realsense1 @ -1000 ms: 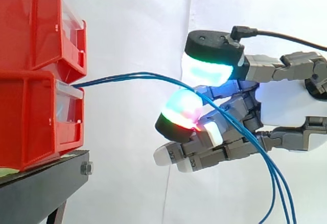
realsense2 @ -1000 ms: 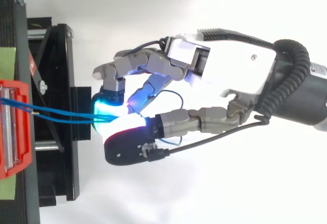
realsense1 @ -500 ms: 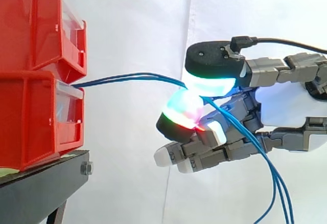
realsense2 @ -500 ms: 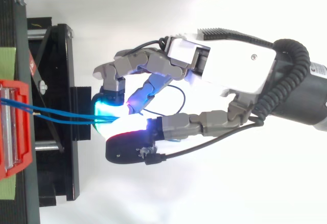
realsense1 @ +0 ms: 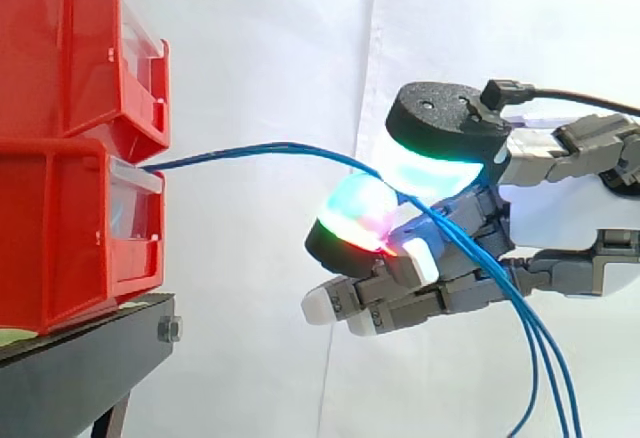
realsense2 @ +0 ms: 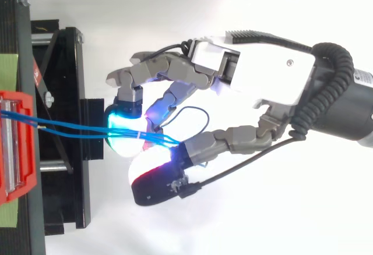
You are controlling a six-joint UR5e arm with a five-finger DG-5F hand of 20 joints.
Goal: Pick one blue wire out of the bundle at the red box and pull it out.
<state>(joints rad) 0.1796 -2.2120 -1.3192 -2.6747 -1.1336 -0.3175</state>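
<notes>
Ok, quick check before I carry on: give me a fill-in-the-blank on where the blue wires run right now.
The blue wires come out of the ___ of the two stacked red bins.
The bins stand on a ___ stand.
The hand reaches in from the side view's ___ edge.
Past the hand, the wires droop to that view's ___ edge.
Missing words: lower; black; right; bottom.
</notes>
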